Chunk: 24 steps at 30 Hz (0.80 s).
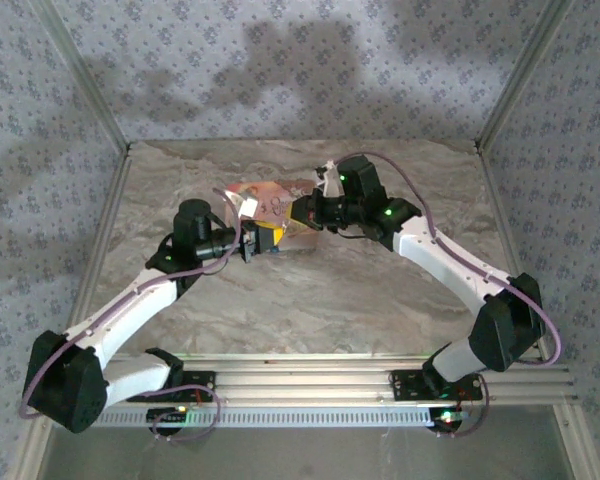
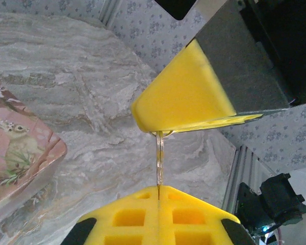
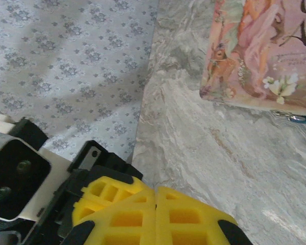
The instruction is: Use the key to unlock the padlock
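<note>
Yellow left pincer [image 2: 158,191] clenched on the thin pale metal key [image 2: 159,158].
I see the key's ring end touching the tip of the right pincer [image 3: 155,196], itself clenched shut; the tiny blue padlock [image 3: 298,119] lies on the marbled surface [image 3: 219,153], just beside the flat pink picture-printed box [image 3: 255,51] toward its near edge.

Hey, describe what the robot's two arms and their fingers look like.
Both arms are alike: the left arm and right arm have white links between chunky black joints, a thin purple cable looped along each, and small green lights. The fingers are yellow blocks with square hollows.
</note>
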Motion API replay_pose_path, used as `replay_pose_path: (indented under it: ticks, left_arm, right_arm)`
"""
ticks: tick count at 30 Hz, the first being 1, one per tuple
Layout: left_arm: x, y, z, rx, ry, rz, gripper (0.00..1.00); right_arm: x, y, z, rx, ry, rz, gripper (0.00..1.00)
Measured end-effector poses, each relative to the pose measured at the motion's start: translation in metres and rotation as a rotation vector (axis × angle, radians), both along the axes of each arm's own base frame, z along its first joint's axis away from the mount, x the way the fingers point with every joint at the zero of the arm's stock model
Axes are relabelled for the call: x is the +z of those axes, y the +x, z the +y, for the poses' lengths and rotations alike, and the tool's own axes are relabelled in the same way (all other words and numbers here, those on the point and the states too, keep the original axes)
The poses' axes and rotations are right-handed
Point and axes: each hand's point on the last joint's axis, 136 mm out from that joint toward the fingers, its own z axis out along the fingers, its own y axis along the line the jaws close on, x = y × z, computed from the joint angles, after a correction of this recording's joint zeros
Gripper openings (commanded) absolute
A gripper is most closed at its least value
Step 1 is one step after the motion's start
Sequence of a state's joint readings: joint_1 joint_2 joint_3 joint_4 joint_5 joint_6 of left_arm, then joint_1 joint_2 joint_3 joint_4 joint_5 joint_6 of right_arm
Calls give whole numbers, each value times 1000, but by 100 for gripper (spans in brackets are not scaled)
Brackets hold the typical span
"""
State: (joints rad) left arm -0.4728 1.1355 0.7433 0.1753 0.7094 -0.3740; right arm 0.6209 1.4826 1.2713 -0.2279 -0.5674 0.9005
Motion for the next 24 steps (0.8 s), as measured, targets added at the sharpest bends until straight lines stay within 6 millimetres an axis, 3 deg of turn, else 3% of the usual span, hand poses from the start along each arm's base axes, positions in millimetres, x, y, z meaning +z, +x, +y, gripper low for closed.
replay_pose_path:
  ticks: [6,10,14,16,24]
  left_arm:
    - [-6,-3,3,-11,55,18,0]
    - [-6,-1,3,-21,89,20,0]
    - [-4,0,2,-35,115,25,0]
    - [-2,1,2,-39,128,24,0]
    - [9,-3,-1,-104,173,8,0]
  right_arm:
    - [-10,-4,-3,18,-7,21,10]
    - [-15,-7,-8,26,-13,17,9]
    - [-13,-7,-15,27,-15,0,32]
    - [-10,-5,-23,24,-26,-30,39]
    - [4,-11,-65,35,-68,-178,46]
